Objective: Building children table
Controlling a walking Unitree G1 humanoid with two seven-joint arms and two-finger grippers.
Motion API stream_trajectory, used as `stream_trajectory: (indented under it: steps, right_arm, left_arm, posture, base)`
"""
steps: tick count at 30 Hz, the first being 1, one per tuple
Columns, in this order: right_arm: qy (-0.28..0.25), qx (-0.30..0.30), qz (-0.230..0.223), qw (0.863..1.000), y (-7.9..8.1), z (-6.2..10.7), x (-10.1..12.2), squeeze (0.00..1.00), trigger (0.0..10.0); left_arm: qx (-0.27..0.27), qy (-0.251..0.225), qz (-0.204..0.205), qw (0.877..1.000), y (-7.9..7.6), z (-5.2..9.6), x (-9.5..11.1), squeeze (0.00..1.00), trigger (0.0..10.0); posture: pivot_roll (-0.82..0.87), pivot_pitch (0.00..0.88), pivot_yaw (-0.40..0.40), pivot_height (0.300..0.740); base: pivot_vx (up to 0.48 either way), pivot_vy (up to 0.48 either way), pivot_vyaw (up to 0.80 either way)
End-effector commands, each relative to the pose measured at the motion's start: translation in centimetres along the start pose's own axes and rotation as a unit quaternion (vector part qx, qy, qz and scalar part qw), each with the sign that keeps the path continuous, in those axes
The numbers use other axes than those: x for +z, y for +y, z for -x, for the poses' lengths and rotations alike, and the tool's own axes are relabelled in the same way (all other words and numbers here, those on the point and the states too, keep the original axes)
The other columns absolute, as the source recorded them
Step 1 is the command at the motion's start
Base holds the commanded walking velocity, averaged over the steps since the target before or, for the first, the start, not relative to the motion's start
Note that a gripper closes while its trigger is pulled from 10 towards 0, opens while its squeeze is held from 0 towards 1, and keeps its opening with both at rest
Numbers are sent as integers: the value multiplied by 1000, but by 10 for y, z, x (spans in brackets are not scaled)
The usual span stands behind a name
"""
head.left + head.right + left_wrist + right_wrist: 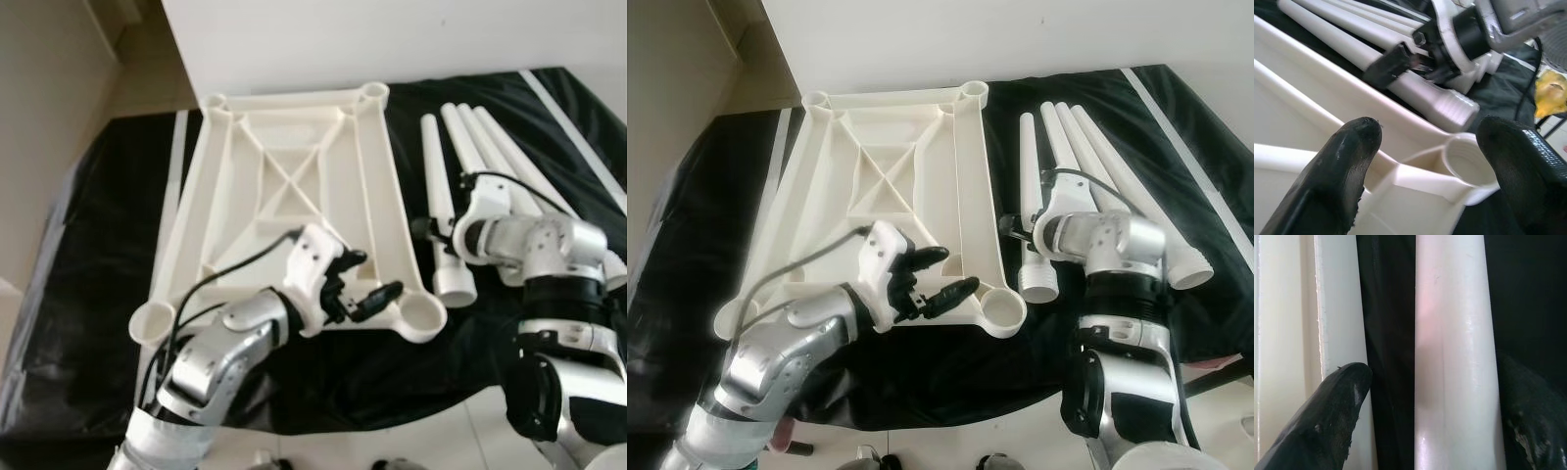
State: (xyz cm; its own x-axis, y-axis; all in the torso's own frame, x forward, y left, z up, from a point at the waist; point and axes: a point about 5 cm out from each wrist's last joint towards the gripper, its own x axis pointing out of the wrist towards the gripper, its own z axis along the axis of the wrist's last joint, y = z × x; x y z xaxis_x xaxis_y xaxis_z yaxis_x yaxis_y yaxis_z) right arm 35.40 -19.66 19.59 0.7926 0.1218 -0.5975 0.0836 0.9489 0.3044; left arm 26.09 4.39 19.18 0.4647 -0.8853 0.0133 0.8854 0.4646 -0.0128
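Tabletop: inverted on black sheet, centre.
Legs: four, lying at 2 o'clock.
Left gripper: released, above near-right socket.
Right gripper: fingers spread, straddling nearest leg.

No text, label, brand, number or sign can be read anywhere. The white plastic parts and the black cloth beneath them carry no legible marks.
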Motion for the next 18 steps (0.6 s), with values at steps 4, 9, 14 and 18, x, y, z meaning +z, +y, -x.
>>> stream_trajectory:
  steps: [4,9,14,18]
  right_arm:
    - [112,-12,-8,994,-13,-7,-28,0,980]
    - [109,-15,4,994,-13,-6,-21,0,0]
    - [-27,58,42,997,9,-5,4,0,0]
    - [-48,74,30,996,15,-5,8,0,0]
  left_arm:
    - [1,-5,0,1000,3,-3,1,0,10000]
    - [1,-13,0,1000,7,-7,4,0,10000]
    - [1,-21,-24,999,15,-14,11,0,10000]
    - [7,-23,-38,999,19,-19,16,0,10000]
  posture:
    - [-92,151,52,740]
    - [-105,131,49,740]
    - [-106,100,40,740]
    - [-105,86,40,740]
  base:
    - [0,0,0]
    - [0,0,0]
    - [0,0,0]
    - [0,0,0]
